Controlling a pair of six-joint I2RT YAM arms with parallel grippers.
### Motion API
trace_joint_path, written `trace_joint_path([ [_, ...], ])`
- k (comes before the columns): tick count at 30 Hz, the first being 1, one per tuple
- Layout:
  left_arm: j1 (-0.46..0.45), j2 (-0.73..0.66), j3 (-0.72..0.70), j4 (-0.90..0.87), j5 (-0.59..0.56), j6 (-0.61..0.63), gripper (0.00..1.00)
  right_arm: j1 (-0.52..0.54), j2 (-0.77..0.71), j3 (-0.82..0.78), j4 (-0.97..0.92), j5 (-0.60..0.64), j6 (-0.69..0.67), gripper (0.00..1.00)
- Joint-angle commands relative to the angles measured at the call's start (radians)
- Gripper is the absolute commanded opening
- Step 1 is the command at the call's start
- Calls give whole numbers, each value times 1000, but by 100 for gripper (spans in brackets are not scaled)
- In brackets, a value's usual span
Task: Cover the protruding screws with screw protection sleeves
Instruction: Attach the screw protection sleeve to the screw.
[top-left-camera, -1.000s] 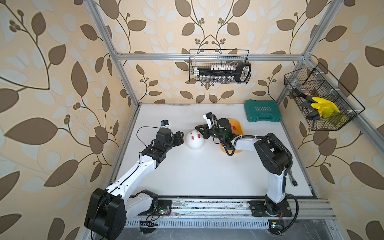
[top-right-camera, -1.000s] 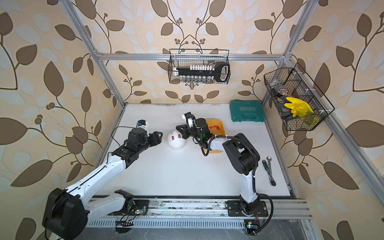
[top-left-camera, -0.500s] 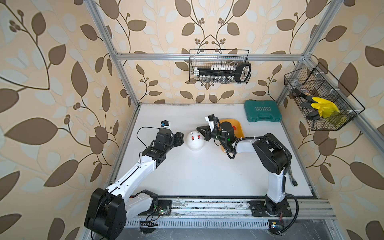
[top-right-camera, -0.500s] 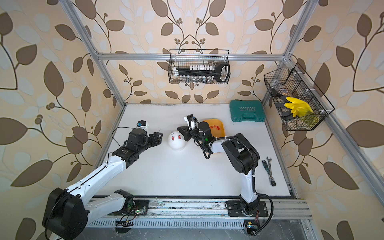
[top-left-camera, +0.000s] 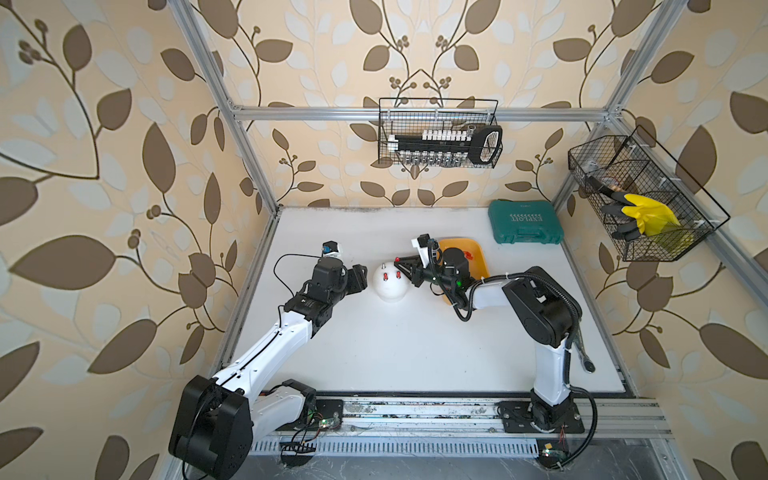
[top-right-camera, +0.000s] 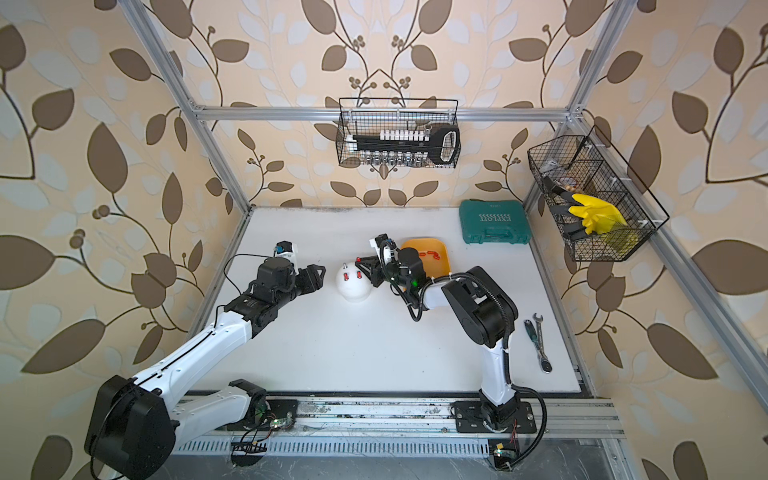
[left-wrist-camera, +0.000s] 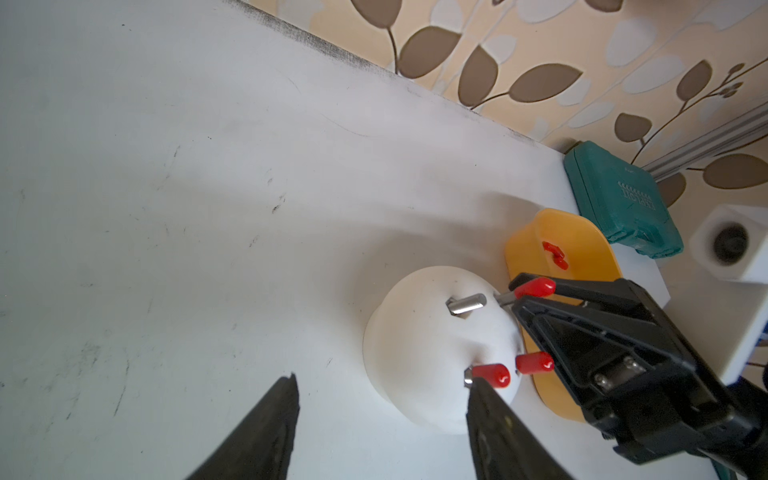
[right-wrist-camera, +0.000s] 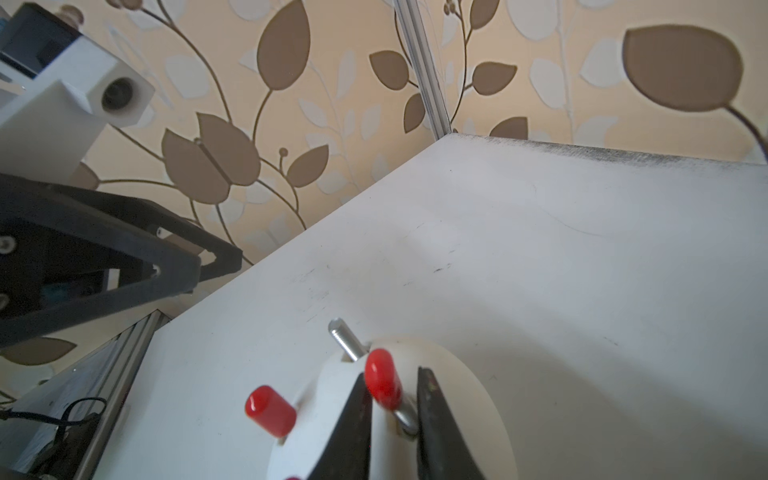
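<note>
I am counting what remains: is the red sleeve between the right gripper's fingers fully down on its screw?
Not fully: bare screw shows between the sleeve and the white dome.

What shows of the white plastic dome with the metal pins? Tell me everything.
The smooth white plastic-looking dome sits flat on the white table, between the left gripper and right gripper. Four grey metal screws stick up from its top: three wear red sleeves, one screw is bare. The right jaws straddle one partly seated sleeve.
</note>
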Motion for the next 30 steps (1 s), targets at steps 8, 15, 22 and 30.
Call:
trace_joint_path([
  [8,9,-12,1,29,-10,21,67,-8,-80,-45,-12,4,-22,34],
  [15,9,-8,11,27,-9,24,67,-16,-178,17,-189,-7,-32,41],
  [22,-11,54,108,-19,43,72,67,-43,-221,160,-516,76,86,47],
  [30,-17,111,134,17,53,66,67,-2,-75,428,-938,93,11,47],
])
